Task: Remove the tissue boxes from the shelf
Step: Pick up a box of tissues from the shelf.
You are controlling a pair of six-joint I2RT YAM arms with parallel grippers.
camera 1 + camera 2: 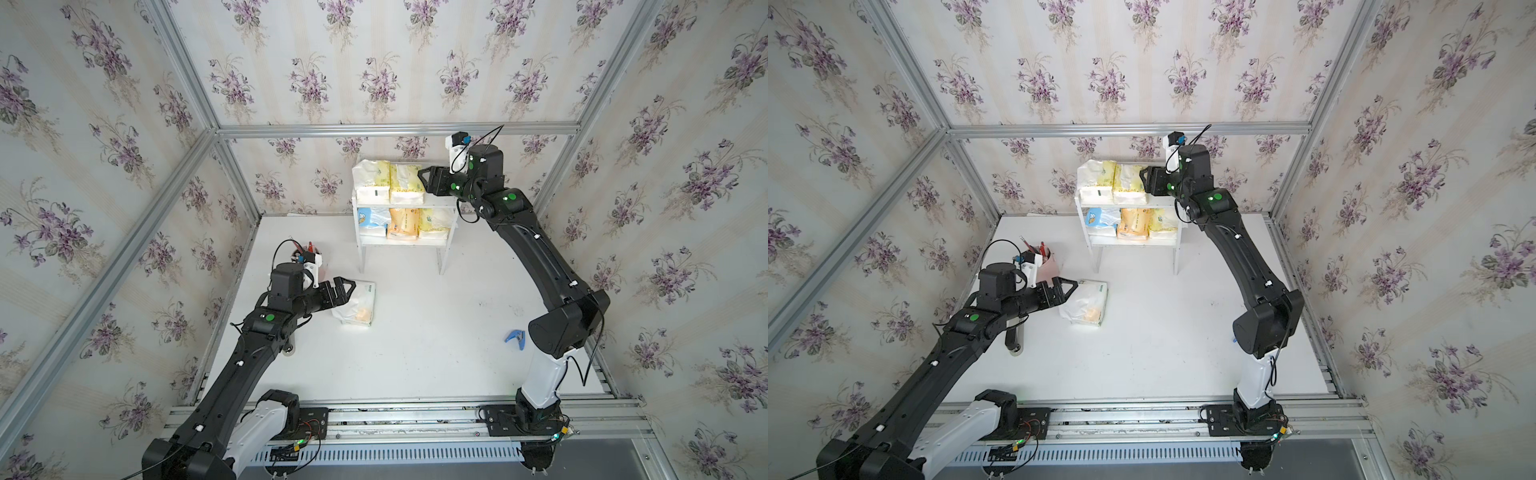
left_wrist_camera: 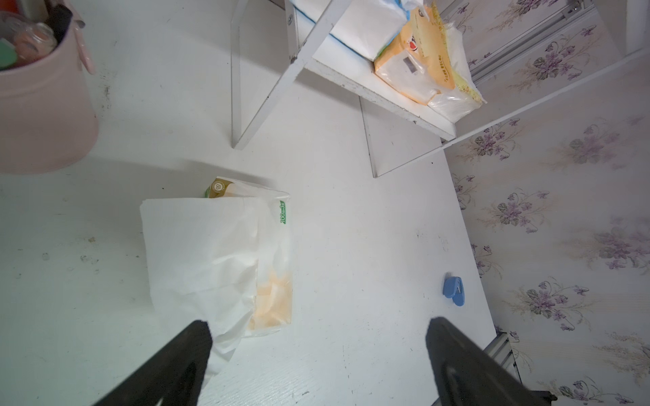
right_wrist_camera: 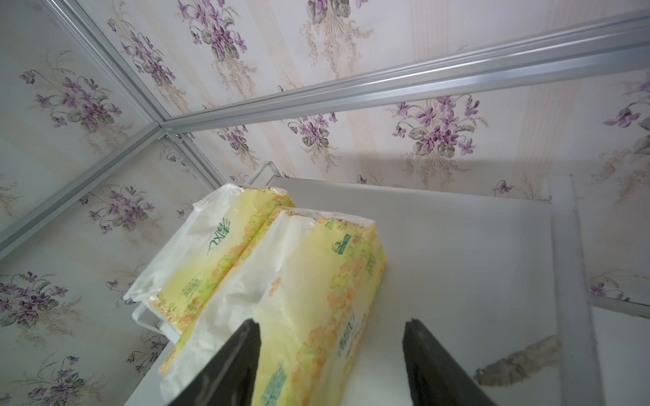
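Now the right tool (image 3: 330, 321) gapes at a yellow pack (image 3: 316, 267) lying front-to-back on the shelf (image 3: 457, 263); left tool (image 2: 318, 321) released.

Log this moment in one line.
left gripper: open, by white pack on table | right gripper: open, at yellow pack, top tier | shelf: five packs

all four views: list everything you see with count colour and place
white table: one, under everything
white two-tier shelf: one, on table at back wall
pale yellow soft plastic tissue packs: three; two on top tier, one on lower tier
orange tissue pack: one, lower tier middle
blue-and-white tissue pack: one, lower tier
mostly white tissue pack: one, lying on table
pink pen cup: one, on table by left arm
small blue clip: one, on table near right arm
left gripper: open, at white pack's edge
right gripper: open, straddling a top-tier yellow pack
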